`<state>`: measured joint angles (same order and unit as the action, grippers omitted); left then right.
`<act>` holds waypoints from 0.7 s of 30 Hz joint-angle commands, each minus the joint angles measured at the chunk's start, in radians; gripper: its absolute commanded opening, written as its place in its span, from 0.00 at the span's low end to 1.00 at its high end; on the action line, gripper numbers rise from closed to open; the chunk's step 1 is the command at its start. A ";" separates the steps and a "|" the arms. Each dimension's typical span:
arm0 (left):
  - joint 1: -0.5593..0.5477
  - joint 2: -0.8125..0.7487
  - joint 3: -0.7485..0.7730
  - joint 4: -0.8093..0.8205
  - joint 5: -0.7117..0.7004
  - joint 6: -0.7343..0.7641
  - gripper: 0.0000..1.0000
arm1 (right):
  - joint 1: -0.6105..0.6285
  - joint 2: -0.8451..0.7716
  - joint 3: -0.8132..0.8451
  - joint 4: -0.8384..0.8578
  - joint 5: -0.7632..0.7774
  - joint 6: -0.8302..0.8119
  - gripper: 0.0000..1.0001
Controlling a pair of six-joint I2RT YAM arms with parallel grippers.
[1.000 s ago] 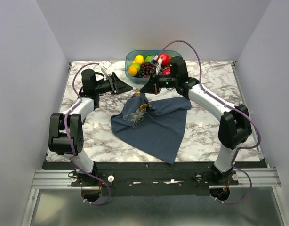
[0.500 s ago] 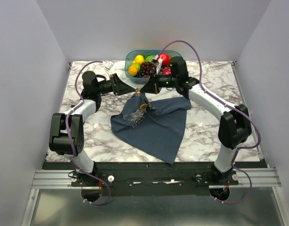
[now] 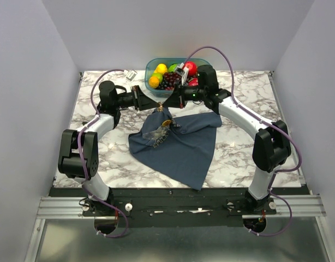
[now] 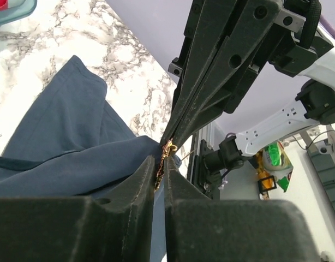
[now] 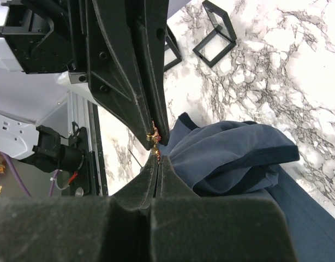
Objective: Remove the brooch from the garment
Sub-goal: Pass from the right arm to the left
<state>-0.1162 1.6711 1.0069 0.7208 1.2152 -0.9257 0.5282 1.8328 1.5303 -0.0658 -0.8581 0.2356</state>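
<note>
Gold brooch (image 4: 166, 155) between left claw (image 4: 161, 164) and right claw (image 5: 157, 159); garment (image 3: 185, 148) print (image 3: 158, 137) illegible.

1. From the top view the brooch (image 3: 159, 109) is a mere speck just above the frame's centre. We cannot read its shape, nor see exactly where the tips of the left gripper (image 3: 154, 105) and right gripper (image 3: 163, 103) meet it.
2. In the left wrist view it shows only as a gold sliver at lower centre. The near fingers (image 4: 140, 185) pinch over the rest, blurred and cut off by the bottom edge.
3. In the right wrist view we see only gold specks left of centre, between the meeting tips.
4. From above, the garment (image 3: 181, 147) has a crumpled, unreadable print, and the bowl (image 3: 148, 71) at upper centre sits partly behind the right arm.
</note>
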 commanded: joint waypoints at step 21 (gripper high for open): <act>-0.450 -0.261 0.182 -1.146 -1.305 2.039 0.00 | -0.151 -0.124 -0.021 -0.126 0.298 -0.064 0.48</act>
<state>-0.5110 1.4406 1.2968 -0.6022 0.2970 0.8101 0.3744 1.7737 1.5383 -0.1745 -0.6506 0.2062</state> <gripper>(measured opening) 0.011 0.473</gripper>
